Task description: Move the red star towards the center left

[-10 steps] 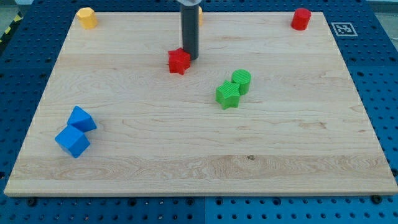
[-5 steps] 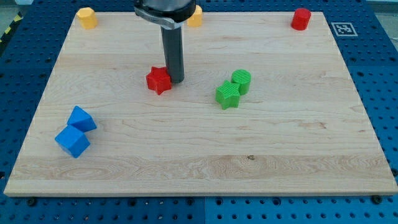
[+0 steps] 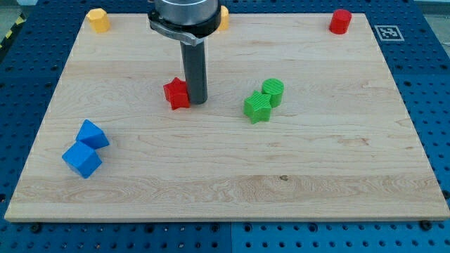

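One red star [image 3: 177, 93] is lying left of centre in the upper half of the tabletop [image 3: 225, 176], with my tip [image 3: 196, 102] touching its right side. My end effector is showing as a plain rod without jaws, while a green star [image 3: 257, 107] and green cylinder [image 3: 273, 91] are touching each other to the view's right.

The surface [image 3: 337, 161] is pale wood with fine grain lines, on a blue base with holes [image 3: 436, 105]. One star [image 3: 177, 93] and one cylinder [image 3: 340, 21] are red. Two blocks [image 3: 264, 100] are green, two [image 3: 84, 147] blue, two [image 3: 98, 20] yellow. My tip [image 3: 196, 102] is dark grey.
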{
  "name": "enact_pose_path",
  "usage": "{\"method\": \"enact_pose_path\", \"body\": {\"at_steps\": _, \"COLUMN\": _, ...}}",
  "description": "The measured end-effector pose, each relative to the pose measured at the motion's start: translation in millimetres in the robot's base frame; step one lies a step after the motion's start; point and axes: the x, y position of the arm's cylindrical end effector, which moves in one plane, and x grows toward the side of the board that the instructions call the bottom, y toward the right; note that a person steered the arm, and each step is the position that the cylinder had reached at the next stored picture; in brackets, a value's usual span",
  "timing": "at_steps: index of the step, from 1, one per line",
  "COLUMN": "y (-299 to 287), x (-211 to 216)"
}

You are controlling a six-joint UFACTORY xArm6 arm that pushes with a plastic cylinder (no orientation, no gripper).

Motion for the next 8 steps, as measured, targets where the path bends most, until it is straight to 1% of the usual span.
{"method": "enact_pose_path", "body": {"at_steps": 4, "y": -61, "x": 0}}
{"method": "enact_pose_path", "body": {"at_steps": 6, "y": -83, "x": -32}}
{"method": "enact_pose_path", "body": {"at_steps": 7, "y": -86, "x": -38}}
{"method": "enact_pose_path", "body": {"at_steps": 8, "y": -86, "x": -31}}
